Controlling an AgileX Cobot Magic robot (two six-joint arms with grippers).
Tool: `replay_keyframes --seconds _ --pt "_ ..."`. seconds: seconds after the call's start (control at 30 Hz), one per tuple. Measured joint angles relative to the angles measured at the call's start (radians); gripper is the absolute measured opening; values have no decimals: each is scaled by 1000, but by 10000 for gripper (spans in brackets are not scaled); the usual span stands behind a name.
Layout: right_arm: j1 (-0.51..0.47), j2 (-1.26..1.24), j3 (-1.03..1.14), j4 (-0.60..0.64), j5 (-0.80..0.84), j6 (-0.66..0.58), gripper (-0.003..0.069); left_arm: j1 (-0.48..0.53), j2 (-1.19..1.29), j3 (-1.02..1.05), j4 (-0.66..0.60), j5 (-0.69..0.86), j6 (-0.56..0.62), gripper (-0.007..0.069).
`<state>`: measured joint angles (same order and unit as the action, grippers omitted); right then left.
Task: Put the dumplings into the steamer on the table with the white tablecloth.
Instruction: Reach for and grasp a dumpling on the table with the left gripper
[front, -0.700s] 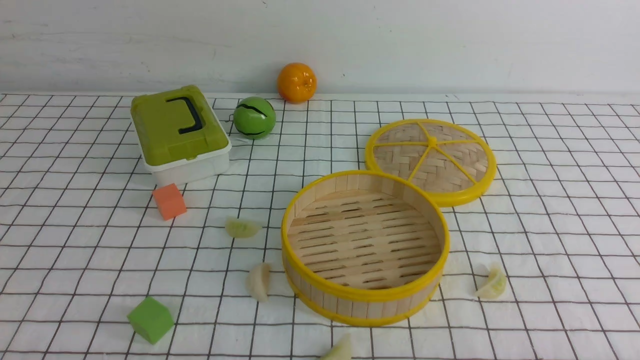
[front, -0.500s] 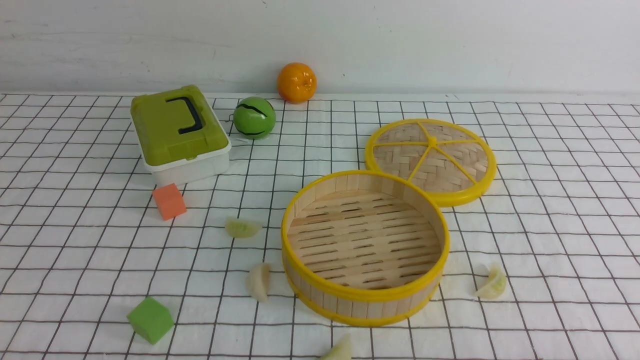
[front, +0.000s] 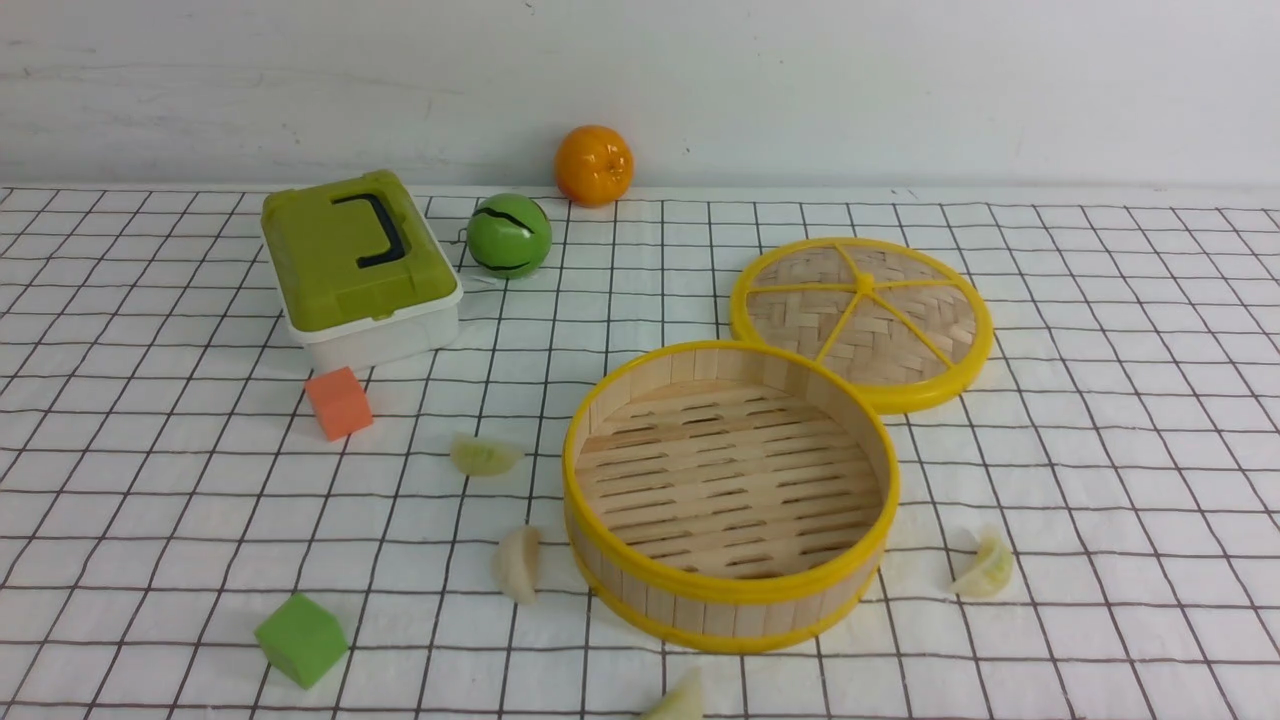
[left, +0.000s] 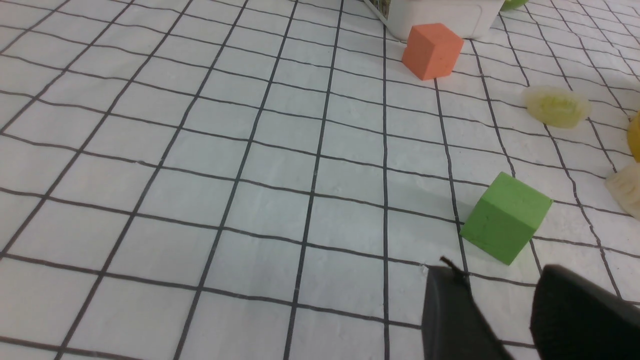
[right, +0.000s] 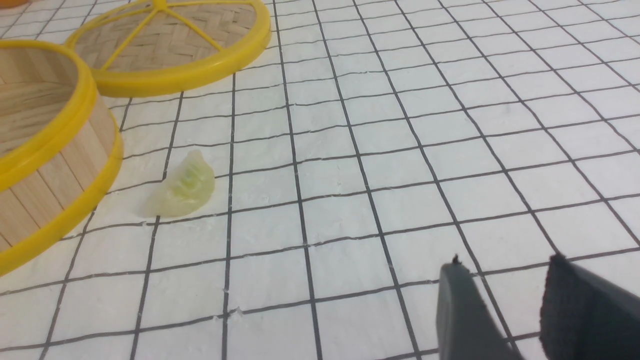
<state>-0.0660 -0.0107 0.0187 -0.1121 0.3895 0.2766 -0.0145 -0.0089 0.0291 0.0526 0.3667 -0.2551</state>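
Nothing is done yet, by the look of it: the steamer (front: 700, 620) stands with a bare slatted floor, and all four dumplings lie outside it on the white tablecloth (front: 1100, 450). On its left are the far-left dumpling (front: 483, 456), a little apart, and the near-left dumpling (front: 518, 563), just beside the wall. The right dumpling (front: 985, 567) lies near the wall on the right, and the nearest dumpling (front: 680, 700) is cut by the near edge of the front view. I judge that four pick-and-place rounds remain.

Neither arm shows in the front view. The left gripper (left: 505, 312) is parted with a clear gap and holds nothing. The green cube (left: 505, 222) sits just beyond its fingers (left: 450, 310), and the two left dumplings lie farther off to the right, well apart from them. The right gripper (right: 500, 312) is likewise parted and empty over bare cloth; the right dumpling lies well apart from its fingers (right: 585, 310), farther off and to the left, close to the steamer wall
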Motion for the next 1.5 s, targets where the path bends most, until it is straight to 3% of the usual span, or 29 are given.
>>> replay_keyframes --seconds 0.57,0.9,1.5 --pt "0 0 0 0 0 0 239 0 0 0 4 0 0 239" --pt "0 0 0 0 0 0 239 0 0 0 307 0 40 239" --pt "0 0 0 65 0 0 239 0 0 0 435 -9 42 239"
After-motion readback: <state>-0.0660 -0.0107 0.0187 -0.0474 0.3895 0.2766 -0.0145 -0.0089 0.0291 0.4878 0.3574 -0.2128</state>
